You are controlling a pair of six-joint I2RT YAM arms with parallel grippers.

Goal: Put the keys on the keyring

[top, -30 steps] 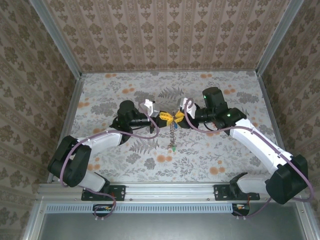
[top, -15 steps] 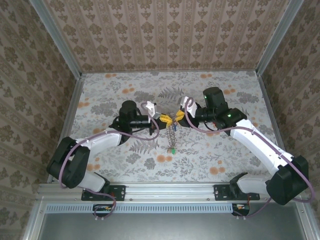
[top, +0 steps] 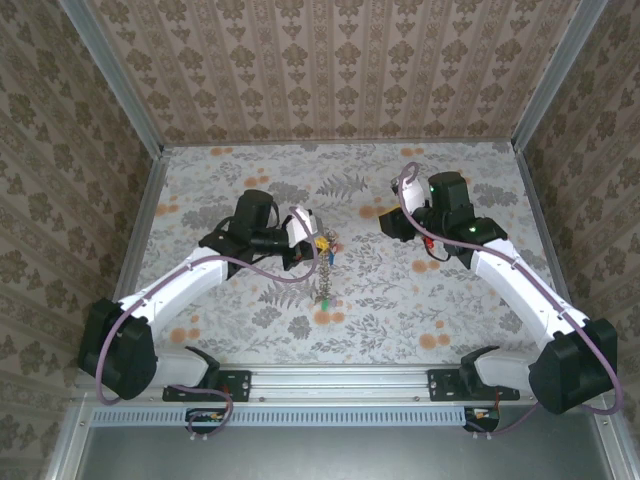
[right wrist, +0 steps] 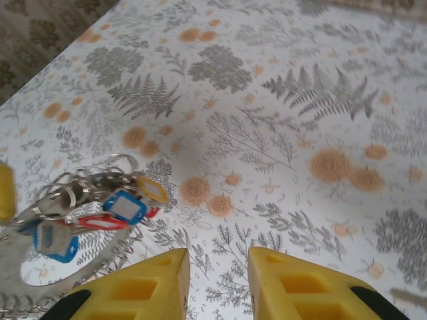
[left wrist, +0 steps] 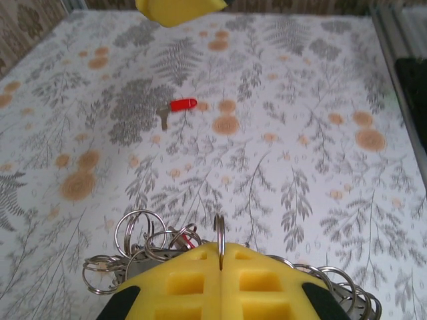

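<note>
Over the fern-printed table (top: 400,310), between papered walls, our left gripper (left wrist: 220,252) is pinched tight on a loop of the keyring (left wrist: 219,230), which dangles toward 6 o'clock in the top view. A second ago both grippers met on that ring. Now our right gripper (right wrist: 217,263) has let go and backed off toward 2 o'clock, jaws apart and empty. The red-tagged key (left wrist: 176,106) lies loose on the table, at 11 o'clock in the left wrist view, so we judge it is next to fetch.
</note>
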